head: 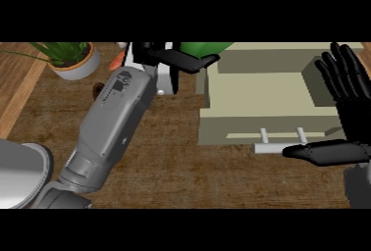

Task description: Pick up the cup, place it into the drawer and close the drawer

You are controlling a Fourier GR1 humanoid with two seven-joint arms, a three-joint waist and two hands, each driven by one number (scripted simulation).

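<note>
Left hand (174, 56) curled round green cup (205, 48) beside open drawer (261, 88), right hand (344, 98) open, fingers up, at right edge

The counter (167, 162) is mottled brown, with a strip of lighter, streaked wood (18, 83) along its left side. The open drawer (253, 88) is pale beige-olive all over, its handle (279, 139) off-white. The cup (203, 48) is bright green (only part of it shows past the fingers). Both hands, left (177, 56) and right (344, 98), are black; the left forearm (109, 127) is grey with a small dark marking. The potted plant (69, 56) has green striped leaves in a whitish pot. A small orange object (116, 61) sits beside it.
</note>
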